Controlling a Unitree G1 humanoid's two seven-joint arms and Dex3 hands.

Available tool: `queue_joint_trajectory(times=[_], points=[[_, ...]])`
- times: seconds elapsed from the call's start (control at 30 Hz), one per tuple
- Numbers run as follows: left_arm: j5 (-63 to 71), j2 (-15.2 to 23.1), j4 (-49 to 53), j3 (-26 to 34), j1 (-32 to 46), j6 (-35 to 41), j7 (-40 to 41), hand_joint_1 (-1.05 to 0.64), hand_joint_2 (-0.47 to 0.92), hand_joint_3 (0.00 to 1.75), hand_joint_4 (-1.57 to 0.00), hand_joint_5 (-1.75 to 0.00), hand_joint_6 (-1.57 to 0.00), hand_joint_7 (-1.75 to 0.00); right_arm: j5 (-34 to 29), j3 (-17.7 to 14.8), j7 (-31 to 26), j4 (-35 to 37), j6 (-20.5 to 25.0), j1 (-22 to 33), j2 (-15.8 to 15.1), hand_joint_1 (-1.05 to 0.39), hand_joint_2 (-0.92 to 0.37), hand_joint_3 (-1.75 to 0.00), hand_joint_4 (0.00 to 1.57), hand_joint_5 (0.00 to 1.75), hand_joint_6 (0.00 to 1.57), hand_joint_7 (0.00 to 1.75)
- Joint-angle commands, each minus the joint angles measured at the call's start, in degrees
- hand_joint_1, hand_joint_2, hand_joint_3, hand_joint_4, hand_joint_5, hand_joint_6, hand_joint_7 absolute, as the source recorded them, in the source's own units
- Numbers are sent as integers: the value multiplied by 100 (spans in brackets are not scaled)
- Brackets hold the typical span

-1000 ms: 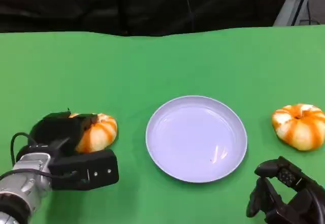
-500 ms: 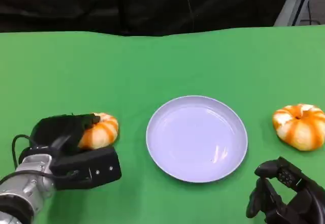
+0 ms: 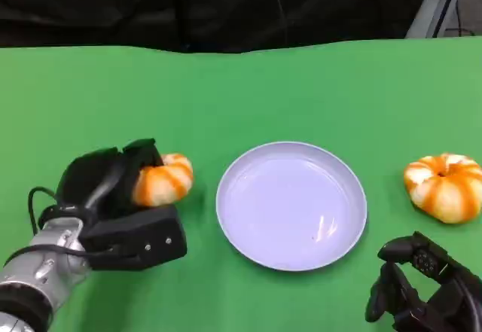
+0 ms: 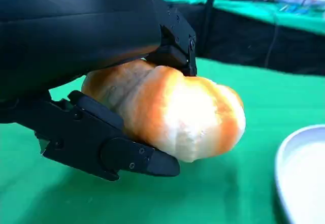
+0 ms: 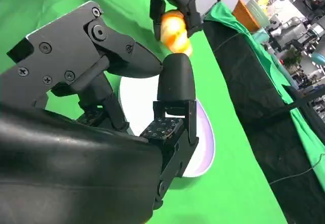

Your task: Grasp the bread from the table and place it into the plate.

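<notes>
Moved up and toward the plate since a second ago, the bread is clasped in the left hand. Curled fingers, holding nothing, are seen on the right hand.

So the left hand has got its fingers wrapped around the bread now, and both have moved up and to the right in the head view, closer to the plate. In the left wrist view the bread looks lifted off the desk.
</notes>
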Motion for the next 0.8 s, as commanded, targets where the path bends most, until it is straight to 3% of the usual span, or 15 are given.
queue_joint_trajectory(times=[0.03, 0.07, 0.13, 0.27, 0.4, 0.47, 0.57, 0.8], points=[[-42, 184, -402, 109, 127, -19, 26, -8, 86, 31, -72, -175, -55, -175, 32, -62, -40, -14, -48, -21, -18, -15, -55, -104, 85, 172, 84, 136], [-38, 185, -573, 122, 148, 16, -7, -7, 88, 29, -72, -175, -61, -163, 10, -54, -41, -18, -52, -21, -29, -15, -55, -104, 85, 172, 85, 137], [-41, 196, -864, 145, 198, 23, -63, -6, 89, 28, -71, -175, -66, -158, -1, -53, -45, -22, -41, -21, -42, -15, -55, -105, 84, 173, 84, 137], [-66, 167, -1301, 193, 292, -94, -123, -3, 91, 28, -70, -175, -60, -173, -4, -55, -42, -18, -43, -22, -49, -16, -54, -107, 84, 173, 84, 138], [-46, 67, -1649, 195, 352, -113, -168, -4, 91, 34, -72, -175, -64, -173, -5, -55, -32, -8, -68, -21, -38, -16, -53, -108, 84, 174, 83, 140], [29, 11, -1845, 152, 378, -45, -195, -7, 81, 54, -72, -175, -64, -174, 16, -64, -36, -3, -53, -26, -30, -16, -53, -107, 85, 173, 84, 138], [110, -114, -2045, 67, 384, -50, -245, -7, 75, 65, -73, -175, -63, -175, 26, -64, -39, -8, -47, -29, -22, -16, -53, -107, 86, 172, 85, 136], [272, -514, -2163, -187, 320, 21, -271, -5, 70, 67, -72, -175, -63, -174, 10, -40, -88, -60, -19, -8, -3, -15, -53, -106, 86, 171, 86, 137]])
